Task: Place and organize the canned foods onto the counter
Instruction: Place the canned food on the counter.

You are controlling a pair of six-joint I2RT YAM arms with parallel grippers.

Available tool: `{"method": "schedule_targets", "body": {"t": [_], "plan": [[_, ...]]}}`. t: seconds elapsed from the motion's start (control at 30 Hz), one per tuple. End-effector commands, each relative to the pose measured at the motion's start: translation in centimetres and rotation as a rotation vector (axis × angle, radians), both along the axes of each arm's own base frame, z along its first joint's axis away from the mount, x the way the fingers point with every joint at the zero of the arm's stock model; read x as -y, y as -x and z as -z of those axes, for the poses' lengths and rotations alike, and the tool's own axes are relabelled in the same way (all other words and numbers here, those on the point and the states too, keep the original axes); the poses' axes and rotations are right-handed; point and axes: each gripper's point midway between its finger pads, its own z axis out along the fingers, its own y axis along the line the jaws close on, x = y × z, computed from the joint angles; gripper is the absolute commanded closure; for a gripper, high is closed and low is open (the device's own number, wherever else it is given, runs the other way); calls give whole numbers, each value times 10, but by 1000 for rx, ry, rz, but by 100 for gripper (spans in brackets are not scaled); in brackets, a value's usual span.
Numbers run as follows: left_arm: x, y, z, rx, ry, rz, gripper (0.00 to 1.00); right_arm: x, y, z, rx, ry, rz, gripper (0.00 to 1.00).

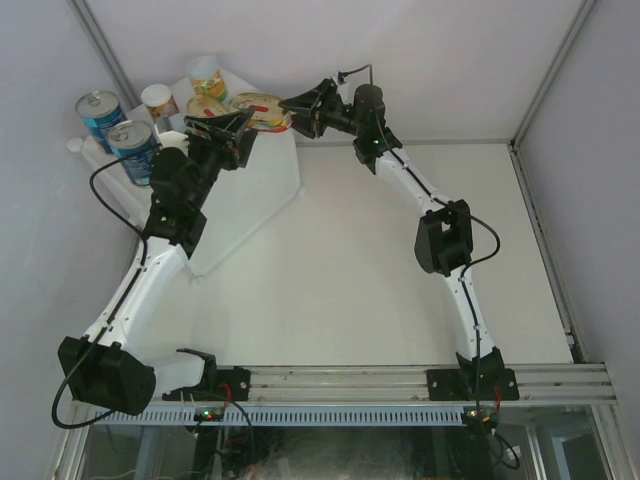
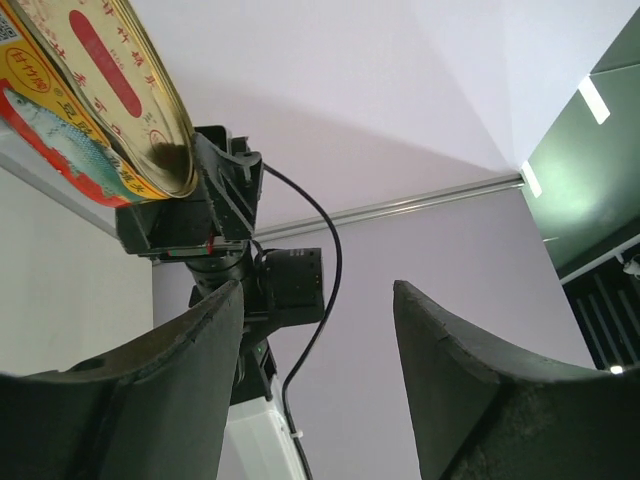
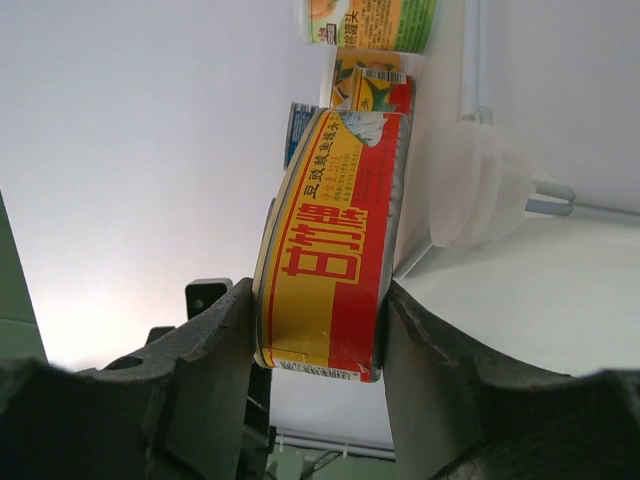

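The counter point(image 1: 255, 190) is a white box at the far left. On its top stand two tall blue cans point(image 1: 100, 115) point(image 1: 133, 150), two small cans point(image 1: 160, 100) point(image 1: 207, 78) and a flat oval tin point(image 1: 208, 107). My right gripper point(image 1: 293, 112) is shut on a second red-and-yellow oval tin point(image 1: 262, 108) at the counter's far right corner, gripping it by its flat faces point(image 3: 330, 270). I cannot tell whether it touches the top. My left gripper point(image 1: 226, 128) is open and empty just left of that tin point(image 2: 90, 90), above the counter.
A white round knob point(image 3: 475, 180) sticks out at the counter's corner beside the held tin. Small cans point(image 3: 368, 20) point(image 3: 365, 85) stand right behind the tin. The white tabletop point(image 1: 400, 280) spreads right of the counter. Walls close in on three sides.
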Motion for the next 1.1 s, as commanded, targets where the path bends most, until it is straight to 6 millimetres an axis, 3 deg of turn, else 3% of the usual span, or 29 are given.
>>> {"method": "schedule_targets", "body": {"t": [0.0, 0.5, 0.8, 1.07], "plan": [[-10, 17, -40, 104, 8, -2, 34, -2, 4, -55, 143, -86, 83, 100], [-13, 10, -45, 114, 17, -16, 35, 2, -12, -63, 155, -113, 234, 100], [-15, 6, -44, 115, 20, -30, 35, -15, -8, -55, 137, -83, 250, 99], [-18, 4, -45, 121, 31, -37, 35, -19, 1, -46, 143, -18, 233, 52]]}}
